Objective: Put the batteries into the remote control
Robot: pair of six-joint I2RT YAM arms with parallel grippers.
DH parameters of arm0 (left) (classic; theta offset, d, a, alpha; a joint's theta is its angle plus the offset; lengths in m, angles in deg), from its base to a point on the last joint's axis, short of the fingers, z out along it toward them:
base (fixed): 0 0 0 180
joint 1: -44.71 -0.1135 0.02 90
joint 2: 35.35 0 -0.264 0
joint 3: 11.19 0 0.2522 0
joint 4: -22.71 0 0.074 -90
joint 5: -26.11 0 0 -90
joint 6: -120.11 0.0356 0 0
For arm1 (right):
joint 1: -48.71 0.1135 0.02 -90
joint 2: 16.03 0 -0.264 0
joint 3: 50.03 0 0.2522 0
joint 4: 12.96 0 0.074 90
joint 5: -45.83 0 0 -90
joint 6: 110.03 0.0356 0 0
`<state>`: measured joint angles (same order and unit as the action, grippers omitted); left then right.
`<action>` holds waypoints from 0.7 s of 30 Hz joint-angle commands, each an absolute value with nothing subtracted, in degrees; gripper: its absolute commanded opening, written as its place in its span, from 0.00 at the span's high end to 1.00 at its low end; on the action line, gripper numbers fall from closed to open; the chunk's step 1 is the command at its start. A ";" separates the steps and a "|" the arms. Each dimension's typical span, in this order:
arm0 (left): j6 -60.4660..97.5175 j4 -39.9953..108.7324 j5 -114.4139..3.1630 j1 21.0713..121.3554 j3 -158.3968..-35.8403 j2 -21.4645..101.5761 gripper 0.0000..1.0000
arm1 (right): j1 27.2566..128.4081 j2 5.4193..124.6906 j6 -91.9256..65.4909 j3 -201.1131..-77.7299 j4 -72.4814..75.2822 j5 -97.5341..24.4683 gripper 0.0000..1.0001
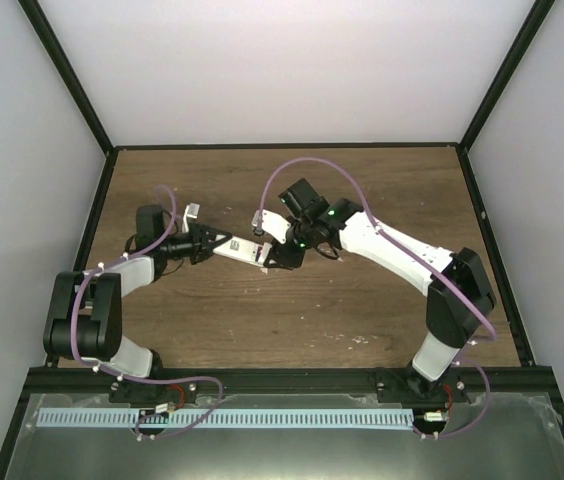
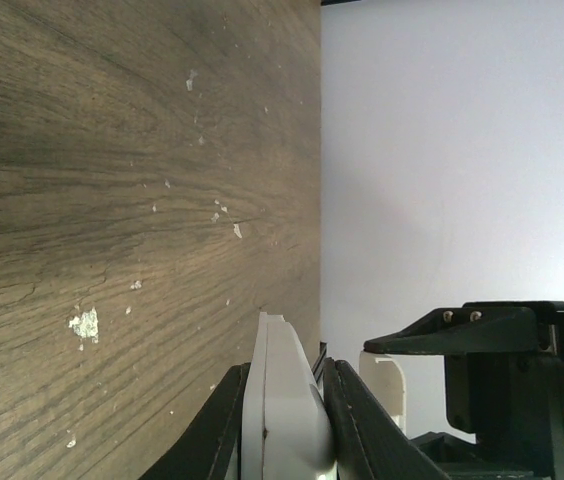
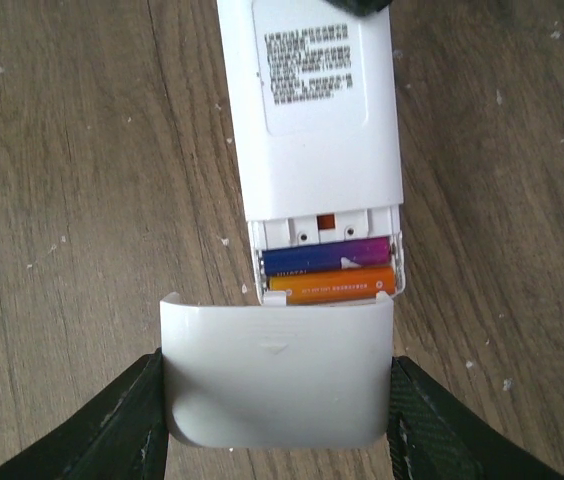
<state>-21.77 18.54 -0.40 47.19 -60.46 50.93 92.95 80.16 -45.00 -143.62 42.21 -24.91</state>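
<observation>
The white remote control (image 3: 317, 110) lies back side up over the wooden table, and its battery bay is open. In the bay the purple battery (image 3: 327, 255) and the orange battery (image 3: 337, 285) lie side by side. Just below the bay, my right gripper (image 3: 277, 400) is shut on the small white cover (image 3: 277, 375), whose top edge meets the bay's end. My left gripper (image 2: 282, 425) is shut on the remote control (image 2: 287, 400), seen edge-on there. From above, the two grippers face each other, left gripper (image 1: 207, 244) and right gripper (image 1: 274, 256), with the remote control (image 1: 240, 250) between them.
Pale specks of chipped wood (image 2: 84, 323) dot the table. A black frame rail (image 1: 282, 146) and white walls close the back and sides. My right arm's black and white wrist (image 2: 502, 380) sits close beside the left gripper.
</observation>
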 commanded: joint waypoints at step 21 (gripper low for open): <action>-21.39 15.89 5.02 46.99 -59.58 50.43 1.00 | 94.69 83.60 -48.84 -147.33 39.26 -31.03 0.62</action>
<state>-22.30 16.03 2.70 47.22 -60.17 50.93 93.92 83.26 -47.45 -145.17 40.44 -29.74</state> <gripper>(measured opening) 0.162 0.501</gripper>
